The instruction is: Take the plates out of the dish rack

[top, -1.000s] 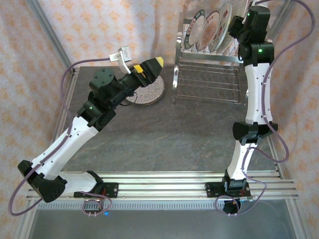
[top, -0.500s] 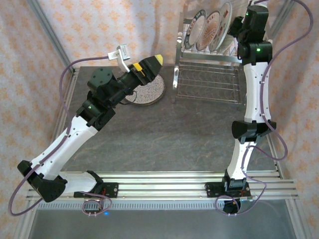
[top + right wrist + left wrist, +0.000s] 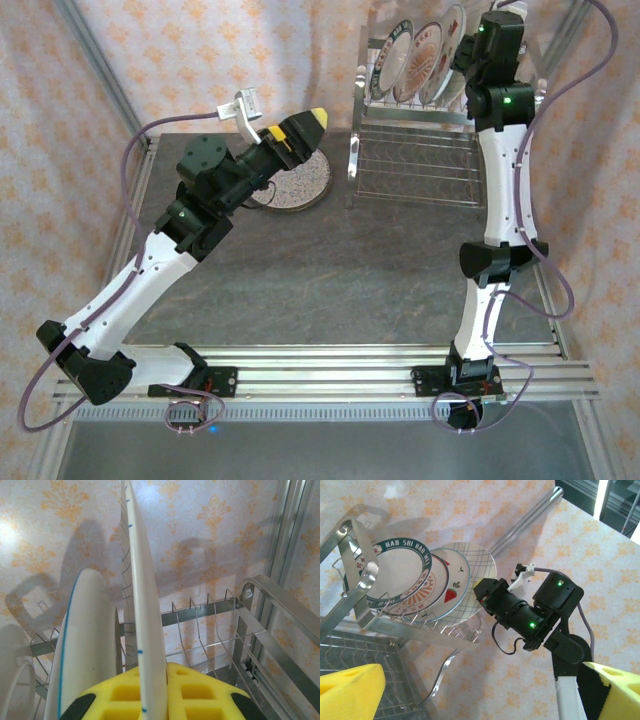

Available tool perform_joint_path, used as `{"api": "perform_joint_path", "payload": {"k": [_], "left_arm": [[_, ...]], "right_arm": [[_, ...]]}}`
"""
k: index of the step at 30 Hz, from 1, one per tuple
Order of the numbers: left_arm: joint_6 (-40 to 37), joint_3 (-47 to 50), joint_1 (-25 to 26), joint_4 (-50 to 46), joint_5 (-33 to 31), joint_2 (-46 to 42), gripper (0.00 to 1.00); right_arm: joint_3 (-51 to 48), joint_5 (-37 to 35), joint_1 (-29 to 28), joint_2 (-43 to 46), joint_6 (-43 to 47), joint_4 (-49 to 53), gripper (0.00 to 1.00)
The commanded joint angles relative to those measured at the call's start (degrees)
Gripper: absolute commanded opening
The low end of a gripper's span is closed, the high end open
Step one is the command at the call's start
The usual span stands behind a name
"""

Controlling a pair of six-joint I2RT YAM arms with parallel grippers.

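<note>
At one o'clock, right gripper (image 3: 152,680) is clamping plaid-lined plate (image 3: 142,605) in dish rack (image 3: 415,165).
At eleven o'clock, left gripper (image 3: 298,132) is hovering wide open, empty, by speckled plate (image 3: 300,185).

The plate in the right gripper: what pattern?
Plate: thin dark grid lines on white; best in the left wrist view.

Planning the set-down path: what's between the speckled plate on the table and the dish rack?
Only a narrow strip of bare dark tabletop, seen in the top view; speckled plate and dish rack stand apart.
</note>
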State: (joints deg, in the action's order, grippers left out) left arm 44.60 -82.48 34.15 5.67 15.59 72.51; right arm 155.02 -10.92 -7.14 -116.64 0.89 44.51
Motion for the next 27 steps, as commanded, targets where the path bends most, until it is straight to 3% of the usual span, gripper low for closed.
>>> {"api": "perform_joint_path", "payload": {"k": [1,15,27], "left_arm": [[0.97,-1.9,0.74,3.58,0.01,0.57,0.99],[4.49,-3.89,0.94,7.0,2.17,2.9,0.99],[10.05,-5.41,2.89,13.2,3.26,7.39,0.99]], "right_arm": [[4.02,-4.59,-1.62,0.89,2.94,-5.51,0.0],[5.4,-11.91,-3.23,4.45,7.45,-6.56,0.0],[4.51,-12.46,-4.2,10.82,4.44,-4.09,0.0]]}}
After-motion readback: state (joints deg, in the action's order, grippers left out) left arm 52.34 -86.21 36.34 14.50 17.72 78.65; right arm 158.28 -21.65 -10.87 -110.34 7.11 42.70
